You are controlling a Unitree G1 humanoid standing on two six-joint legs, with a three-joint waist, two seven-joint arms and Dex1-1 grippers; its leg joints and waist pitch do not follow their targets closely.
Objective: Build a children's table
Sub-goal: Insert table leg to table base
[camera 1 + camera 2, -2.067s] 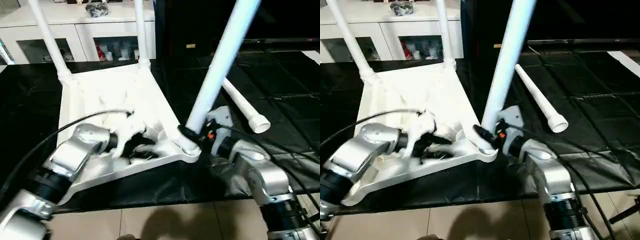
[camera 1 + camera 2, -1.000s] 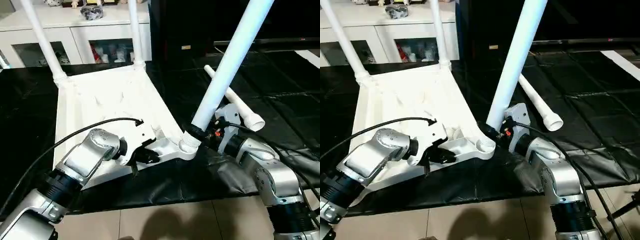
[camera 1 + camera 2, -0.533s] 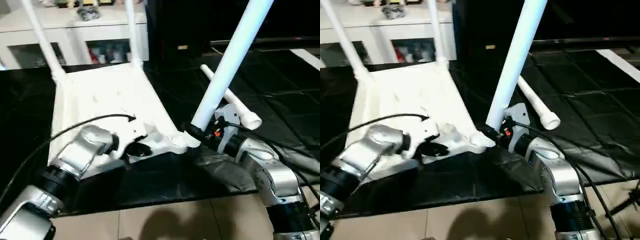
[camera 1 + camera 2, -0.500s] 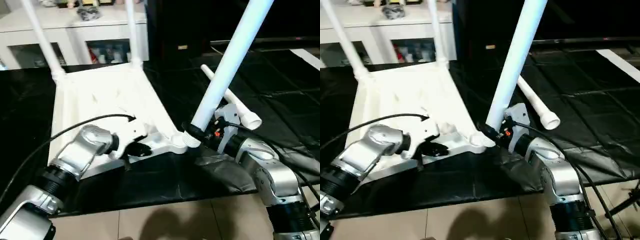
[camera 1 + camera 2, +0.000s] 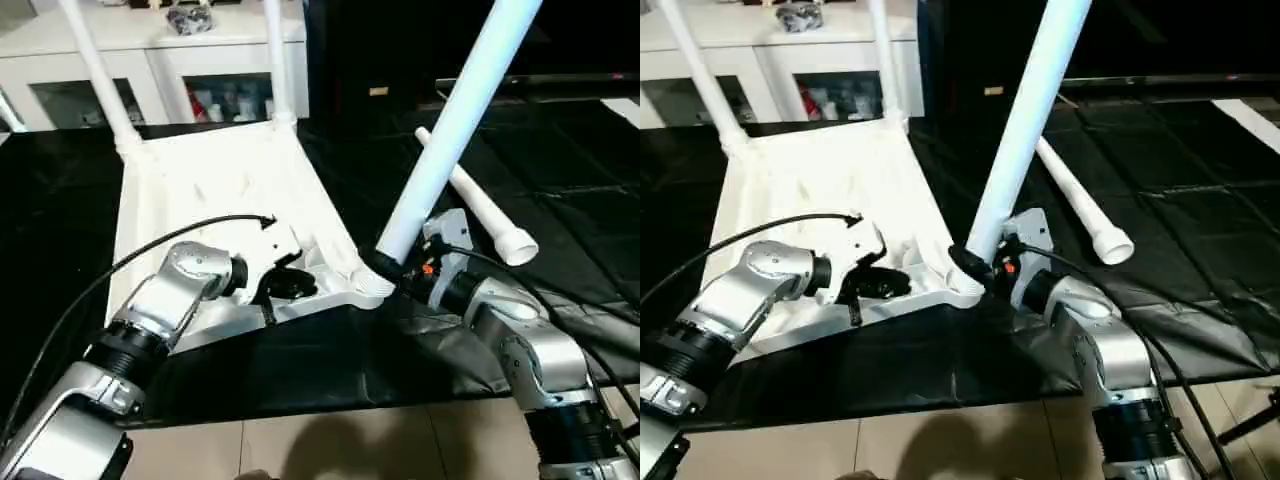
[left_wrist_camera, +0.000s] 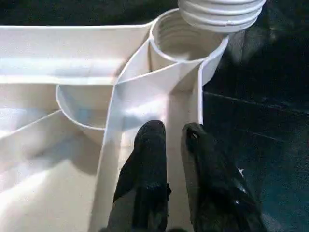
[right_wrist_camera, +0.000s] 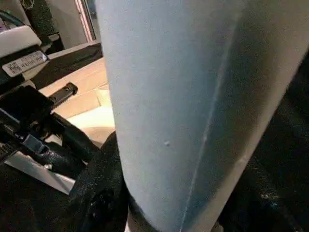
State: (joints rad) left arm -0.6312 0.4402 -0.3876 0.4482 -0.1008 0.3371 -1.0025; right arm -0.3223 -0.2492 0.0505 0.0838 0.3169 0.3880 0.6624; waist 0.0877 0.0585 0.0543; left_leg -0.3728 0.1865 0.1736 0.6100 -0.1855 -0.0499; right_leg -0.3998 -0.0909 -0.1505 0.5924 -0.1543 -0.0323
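The children's table top (image 5: 220,190) lies upside down on black cloth, ribs up. Two white legs (image 5: 100,70) (image 5: 275,60) stand in its far corners. My right gripper (image 5: 388,268) is shut on a third leg (image 5: 450,130), which leans to the right. That leg's threaded end (image 6: 221,12) hangs just over the near right corner socket (image 6: 186,38). My left gripper (image 6: 173,133) rests on the ribbed underside beside that socket. Its fingers (image 6: 150,145) are slightly apart with nothing between them. A fourth leg (image 5: 480,210) lies loose on the cloth to the right.
A white cabinet (image 5: 200,60) with glass doors stands behind the table top. The black cloth (image 5: 560,150) ends near me at a tiled floor (image 5: 330,450). A black cable (image 5: 150,255) arcs from my left forearm over the table top.
My left gripper's fingers have moved closer together and now sit inside the ribs by the corner socket. The right gripper still holds the tilted leg at that corner. The camera has shifted.
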